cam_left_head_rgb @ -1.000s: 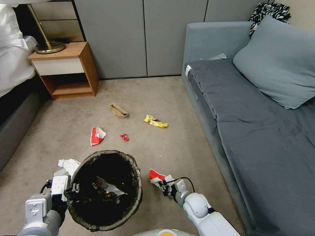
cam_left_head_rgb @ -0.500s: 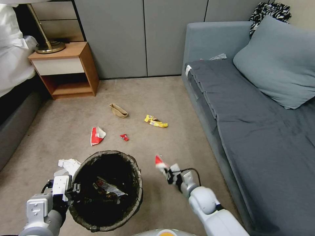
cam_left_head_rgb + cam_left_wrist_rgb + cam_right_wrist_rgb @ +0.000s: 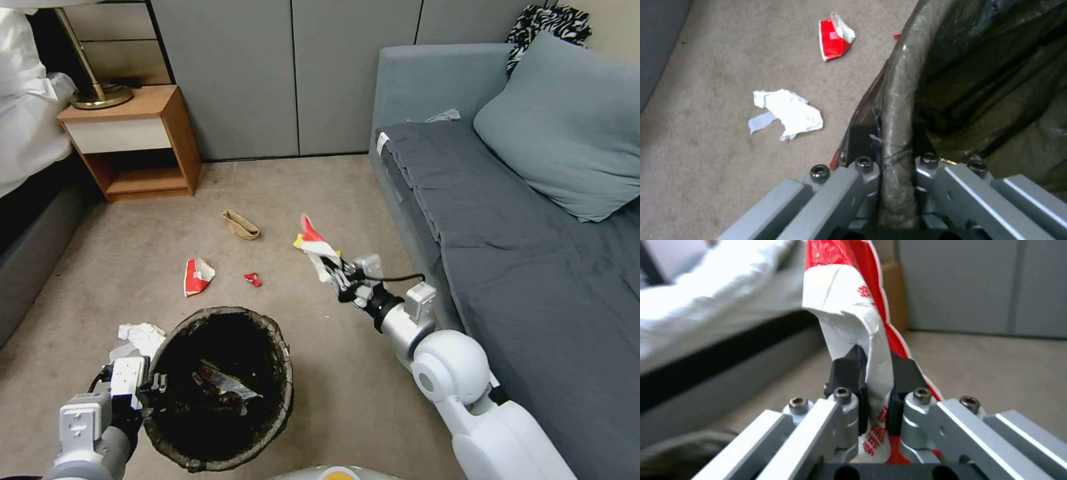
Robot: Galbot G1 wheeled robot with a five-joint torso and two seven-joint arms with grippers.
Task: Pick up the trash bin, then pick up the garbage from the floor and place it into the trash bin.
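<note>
Red-and-white packet (image 3: pixel 313 243) stands pinched between the pads of the right gripper (image 3: pixel 331 268), which is raised above the carpet to the right of the trash bin and beyond it, with its arm reaching forward from the lower right; in the right wrist view the same packet (image 3: pixel 853 323) rises crumpled from between the two black fingertips (image 3: pixel 845 368), pressed together on it; behind the lifted packet, a yellow snack wrapper (image 3: pixel 299 241) peeks out on the floor, mostly hidden by it. Just to the right of this arm runs the grey sofa (image 3: pixel 507 247) with a blue-grey pillow (image 3: pixel 567 127) on it.

Left gripper (image 3: pixel 148 388) is clamped on the near-left rim of the trash bin (image 3: pixel 223 387), one finger outside and one inside the dark bag liner, as the left wrist view shows at the rim (image 3: pixel 896 133); some wrappers lie in the bottom of the bin. Close beside the bin on its left lies a crumpled white tissue (image 3: pixel 141 333); farther out on the carpet lie another red-and-white packet (image 3: pixel 197 275), a small red scrap (image 3: pixel 252 279) and a brown paper bag (image 3: pixel 241 225), all well apart from each other; the open carpet between them and the bin is bare of furniture. At the far left stands a wooden nightstand (image 3: pixel 133 143) carrying a brass lamp base (image 3: pixel 100 95), next to a bed with white bedding (image 3: pixel 30 107); grey cabinet doors (image 3: pixel 287 73) close the back.
</note>
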